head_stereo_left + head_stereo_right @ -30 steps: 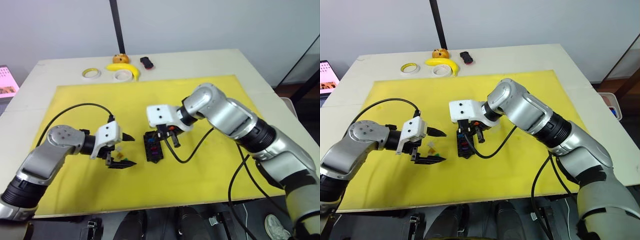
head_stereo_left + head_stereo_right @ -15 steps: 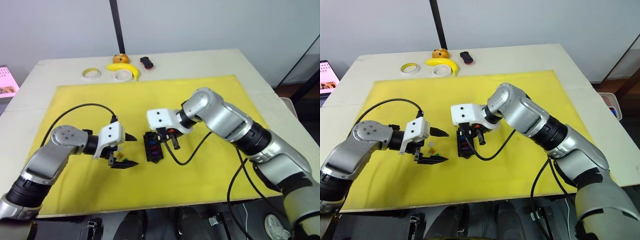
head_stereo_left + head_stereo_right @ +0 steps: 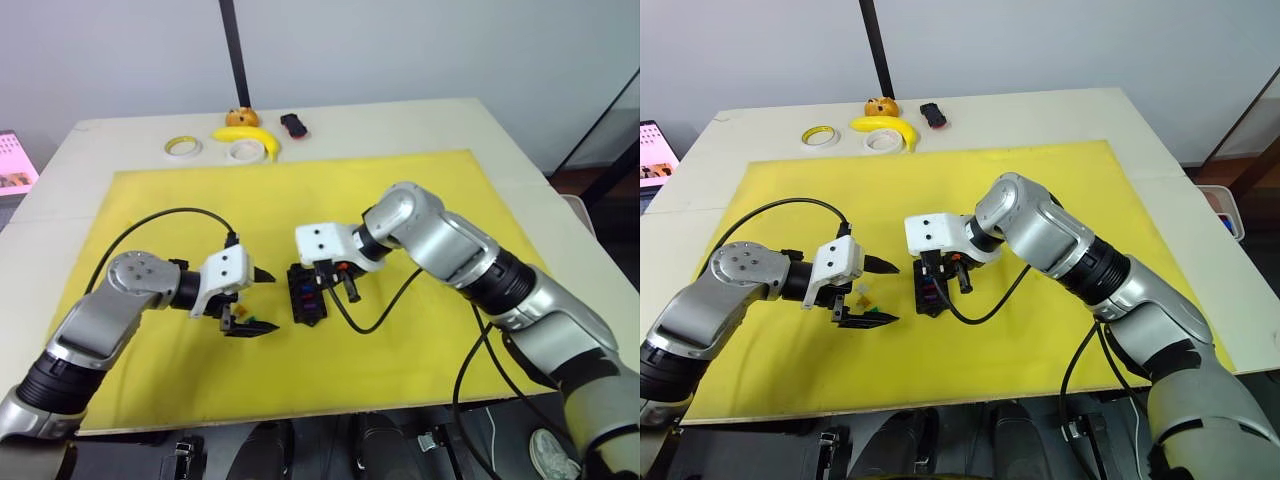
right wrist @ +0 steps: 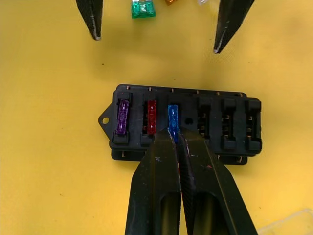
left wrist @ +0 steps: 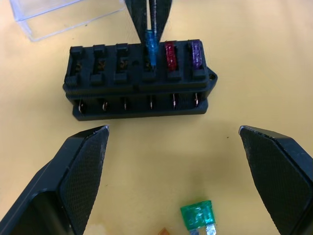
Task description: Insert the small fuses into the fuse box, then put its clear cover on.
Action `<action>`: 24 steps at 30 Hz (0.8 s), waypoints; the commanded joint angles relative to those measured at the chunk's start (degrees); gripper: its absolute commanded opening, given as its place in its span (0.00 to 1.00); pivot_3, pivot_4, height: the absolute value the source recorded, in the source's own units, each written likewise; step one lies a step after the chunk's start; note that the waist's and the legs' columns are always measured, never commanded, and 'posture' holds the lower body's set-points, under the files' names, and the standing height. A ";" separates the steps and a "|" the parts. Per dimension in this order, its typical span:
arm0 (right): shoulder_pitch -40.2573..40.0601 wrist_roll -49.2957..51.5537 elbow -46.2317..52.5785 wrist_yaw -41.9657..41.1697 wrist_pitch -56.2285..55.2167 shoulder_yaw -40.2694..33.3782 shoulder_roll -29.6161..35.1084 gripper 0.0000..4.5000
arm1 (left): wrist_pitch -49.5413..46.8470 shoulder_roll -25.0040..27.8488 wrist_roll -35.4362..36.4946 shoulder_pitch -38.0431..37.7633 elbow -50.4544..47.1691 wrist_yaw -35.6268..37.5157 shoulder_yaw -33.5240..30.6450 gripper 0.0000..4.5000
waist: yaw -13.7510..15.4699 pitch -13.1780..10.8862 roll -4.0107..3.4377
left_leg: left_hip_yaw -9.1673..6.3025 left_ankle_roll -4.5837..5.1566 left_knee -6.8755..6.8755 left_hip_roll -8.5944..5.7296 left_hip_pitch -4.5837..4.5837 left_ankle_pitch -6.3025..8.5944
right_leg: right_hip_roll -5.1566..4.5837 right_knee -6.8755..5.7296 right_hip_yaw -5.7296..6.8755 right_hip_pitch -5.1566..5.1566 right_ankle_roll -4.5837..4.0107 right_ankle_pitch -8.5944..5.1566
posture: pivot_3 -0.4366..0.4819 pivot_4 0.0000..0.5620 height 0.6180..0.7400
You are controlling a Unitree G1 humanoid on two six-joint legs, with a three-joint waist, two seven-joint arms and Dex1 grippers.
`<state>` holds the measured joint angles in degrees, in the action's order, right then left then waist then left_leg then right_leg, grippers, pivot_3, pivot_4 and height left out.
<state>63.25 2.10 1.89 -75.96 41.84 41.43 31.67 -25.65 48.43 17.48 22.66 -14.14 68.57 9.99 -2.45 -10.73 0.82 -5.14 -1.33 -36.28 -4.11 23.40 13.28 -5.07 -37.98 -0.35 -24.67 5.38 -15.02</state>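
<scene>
Pinching blue fuse [image 4: 172,119] with right gripper [image 4: 177,143] over fuse box [image 4: 183,122]; tilt could jam it; left gripper [image 5: 176,147] spread, empty.

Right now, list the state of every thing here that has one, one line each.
fuse box: two slots filled, one being filled, three empty, cover off.
blue fuse: at third slot, not yet seated, pinched by the right gripper.
red fuse: seated.
purple fuse: seated.
green fuse: loose on the mat.
clear cover: lying beside the box.
left gripper: open, holding nothing.
</scene>
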 commanded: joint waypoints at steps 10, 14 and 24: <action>0.90 -1.49 -0.62 -0.91 -1.41 -1.44 -1.55 0.00 | 0.45 0.15 0.05 0.48 -0.92 -0.17 -0.81 0.99 | -0.03 0.00 0.00 | 0.00 0.00 0.00 0.00 0.00 0.00 | 0.01 0.00 0.00 0.00 0.00 0.00 | 0.48 0.27 1.00; 1.60 -1.49 -0.58 -1.32 -1.37 -1.99 -1.71 0.00 | 0.51 0.20 -0.04 0.50 -0.83 -0.15 -0.79 0.99 | -0.02 0.00 0.00 | 0.00 0.00 0.00 0.00 -0.01 0.00 | 0.01 -0.01 0.00 0.00 0.00 0.00 | 0.48 0.27 1.00; 1.42 -2.41 -2.27 -1.14 -2.50 -1.90 -1.83 0.00 | 0.85 0.05 -0.58 0.78 -0.49 0.03 -0.58 0.99 | -0.01 0.00 0.00 | 0.00 0.00 -0.01 0.00 -0.01 0.00 | 0.01 -0.01 0.00 0.00 0.00 0.00 | 0.48 0.27 1.00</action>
<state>63.28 0.42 -0.35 -77.03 40.02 41.03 30.24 -25.62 48.42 16.86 22.65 -14.12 68.54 10.00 -2.45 -10.73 0.82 -5.14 -1.33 -36.28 -4.11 23.39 13.28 -5.06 -37.99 -0.35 -24.67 5.38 -15.02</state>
